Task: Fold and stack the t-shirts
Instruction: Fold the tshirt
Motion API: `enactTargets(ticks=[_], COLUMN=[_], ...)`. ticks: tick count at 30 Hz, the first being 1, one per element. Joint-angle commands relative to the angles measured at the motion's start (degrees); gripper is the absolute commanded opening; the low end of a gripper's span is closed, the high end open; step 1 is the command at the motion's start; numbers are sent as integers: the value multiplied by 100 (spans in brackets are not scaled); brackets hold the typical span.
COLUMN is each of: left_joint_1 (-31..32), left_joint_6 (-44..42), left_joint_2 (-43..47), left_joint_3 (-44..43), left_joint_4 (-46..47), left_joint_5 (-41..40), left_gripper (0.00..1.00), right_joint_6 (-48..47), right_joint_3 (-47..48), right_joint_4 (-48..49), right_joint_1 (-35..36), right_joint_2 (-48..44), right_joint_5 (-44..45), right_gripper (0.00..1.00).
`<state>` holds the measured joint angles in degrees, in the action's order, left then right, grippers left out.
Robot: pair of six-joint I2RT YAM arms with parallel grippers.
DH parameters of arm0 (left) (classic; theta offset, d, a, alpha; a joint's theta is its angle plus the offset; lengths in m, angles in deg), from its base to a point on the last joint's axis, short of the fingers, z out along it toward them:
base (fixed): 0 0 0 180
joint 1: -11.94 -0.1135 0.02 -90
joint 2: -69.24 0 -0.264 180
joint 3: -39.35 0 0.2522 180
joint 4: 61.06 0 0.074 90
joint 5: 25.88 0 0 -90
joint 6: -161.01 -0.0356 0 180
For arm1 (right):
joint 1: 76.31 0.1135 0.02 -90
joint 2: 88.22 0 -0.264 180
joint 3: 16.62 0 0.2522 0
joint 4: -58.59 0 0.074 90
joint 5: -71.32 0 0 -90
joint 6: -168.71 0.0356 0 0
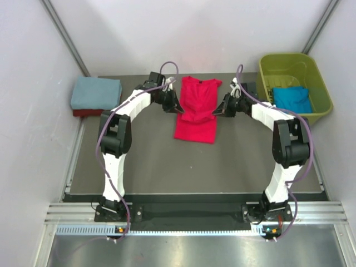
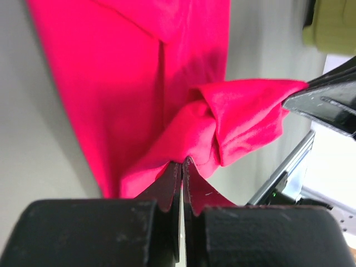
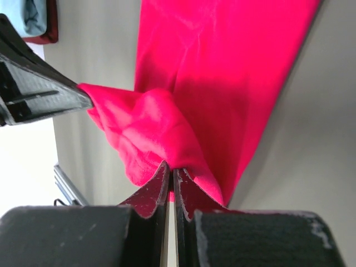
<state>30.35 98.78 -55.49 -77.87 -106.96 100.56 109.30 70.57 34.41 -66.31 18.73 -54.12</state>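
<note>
With two shirts (image 1: pixel 95 93) stacked and a blue shirt (image 1: pixel 291 99) in the tub (image 1: pixel 280 61), the left gripper (image 2: pixel 182 167) and right gripper (image 3: pixel 170 169) clamp the half-folded red shirt (image 1: pixel 196 125).

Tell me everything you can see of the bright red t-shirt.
The bright red t-shirt is soft, plain cloth. It lies lengthwise on the grey table with its collar at the far end, and looks narrowed into a strip. The left claw and right claw are each shut on one side edge, pinching up a bunched, creased ridge across its middle. The rest lies flat.
</note>
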Motion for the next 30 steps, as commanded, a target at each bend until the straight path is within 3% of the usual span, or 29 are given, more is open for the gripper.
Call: enactTargets(ticks=[1, 8, 10, 14, 19, 24, 30], left_joint_1=[-171, -251, -259, -277, -338, -374, -374], left_joint_6=[97, 176, 194, 185, 123, 133, -35], left_joint_2=[-183, -552, -676, -597, 88, 633, 678], left_joint_3=[-350, -622, -675, -711, -509, 475, 1011], left_joint_4=[349, 533, 577, 604, 393, 104, -407], left_joint_5=[3, 20, 90, 30, 2, 187, 56], left_gripper=[0, 1, 16, 36, 49, 58, 60], right_joint_6=[-114, -255, -299, -483, -563, -107, 43], right_joint_3=[444, 866, 998, 1147, 1034, 647, 576], right_joint_4=[277, 312, 233, 84, -13, 215, 347], right_joint_1=[28, 151, 178, 186, 178, 362, 784], right_joint_2=[167, 747, 853, 731, 283, 18, 176], right_joint_5=[-16, 90, 213, 450, 276, 11, -103], right_gripper=[0, 0, 16, 51, 52, 51, 50])
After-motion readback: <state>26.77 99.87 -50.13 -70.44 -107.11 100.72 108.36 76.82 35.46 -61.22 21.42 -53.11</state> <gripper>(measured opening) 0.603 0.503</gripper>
